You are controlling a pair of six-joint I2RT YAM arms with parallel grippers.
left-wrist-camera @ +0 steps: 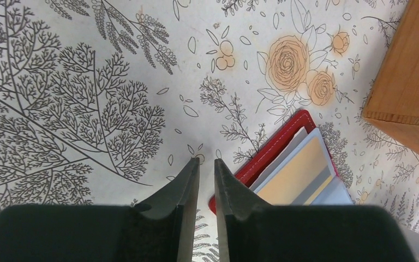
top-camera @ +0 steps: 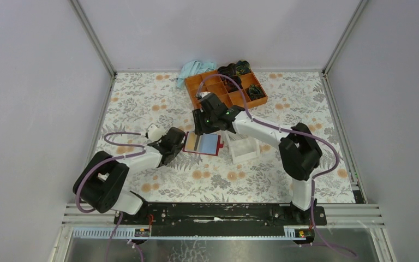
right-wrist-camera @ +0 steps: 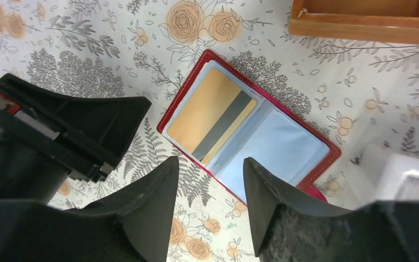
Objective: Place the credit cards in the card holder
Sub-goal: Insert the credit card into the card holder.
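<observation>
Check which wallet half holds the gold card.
The wallet half beside the left gripper: gold card with a dark stripe. The other half shows only pale blue.

So the table cover (left-wrist-camera: 87,82) is off-white with grey line-drawn ferns and leaves, plus peachy-orange roses dotted around. The small folding card holder (right-wrist-camera: 248,128) is dark red with matching stitching, and its clear inner pockets look pale blue. The flat rectangular card (right-wrist-camera: 210,117) is tan-gold with a dark grey stripe. My left gripper (left-wrist-camera: 206,164) and right gripper (right-wrist-camera: 210,169) are both matte black. The wooden compartment tray (top-camera: 203,83) is orange, the crumpled cloth (top-camera: 196,68) light blue, the clear box (top-camera: 245,148) whitish.
</observation>
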